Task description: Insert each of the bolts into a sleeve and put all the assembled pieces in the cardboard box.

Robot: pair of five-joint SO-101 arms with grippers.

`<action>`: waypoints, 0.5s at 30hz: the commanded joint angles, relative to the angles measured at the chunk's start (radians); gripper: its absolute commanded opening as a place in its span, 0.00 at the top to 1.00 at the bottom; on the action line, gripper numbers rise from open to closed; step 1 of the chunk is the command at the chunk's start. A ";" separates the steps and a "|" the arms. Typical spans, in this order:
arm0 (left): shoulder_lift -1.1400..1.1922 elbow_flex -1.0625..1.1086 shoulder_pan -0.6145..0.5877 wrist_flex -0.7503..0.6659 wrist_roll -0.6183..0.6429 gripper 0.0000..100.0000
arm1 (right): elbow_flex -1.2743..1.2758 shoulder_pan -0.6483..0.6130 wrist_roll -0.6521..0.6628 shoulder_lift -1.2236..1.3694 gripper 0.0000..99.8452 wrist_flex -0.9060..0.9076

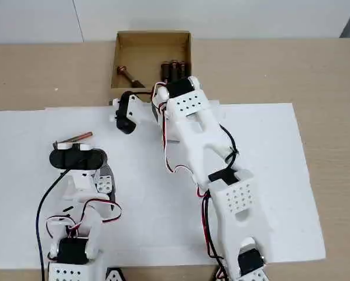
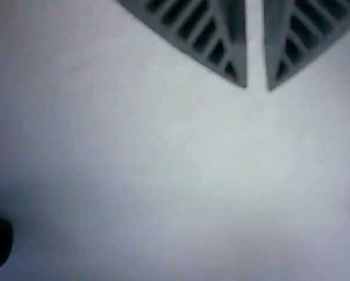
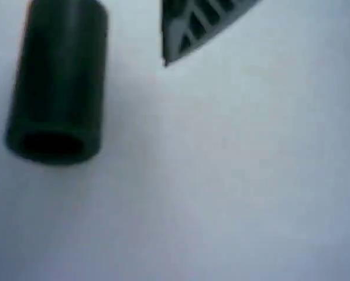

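Looking late in the job: one pair apparently is remaining. The left gripper [image 2: 255,88] is hanging low over the white sheet [image 1: 268,175], fingers all but together and gripping nothing. A loose bolt [image 1: 73,139] is lying near it, left of centre. The right gripper [image 1: 128,114] is sitting upper centre by a bare black sleeve [image 3: 57,82], and I can't tell its opening. Beyond, the cardboard box [image 1: 123,44] at the top is holding several finished pieces [image 1: 172,71].
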 commanded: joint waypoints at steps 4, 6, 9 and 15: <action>-0.008 -0.004 -0.006 0.003 -0.006 0.99 | -0.051 -0.005 0.011 0.031 0.81 -0.041; -0.008 -0.004 -0.006 0.003 -0.006 0.99 | -0.051 -0.005 0.011 0.045 0.81 -0.042; -0.008 -0.004 -0.006 0.003 -0.006 0.99 | -0.051 -0.007 0.009 0.059 0.84 -0.042; -0.008 -0.004 -0.006 0.003 -0.006 0.99 | -0.052 -0.019 0.003 0.056 0.99 -0.041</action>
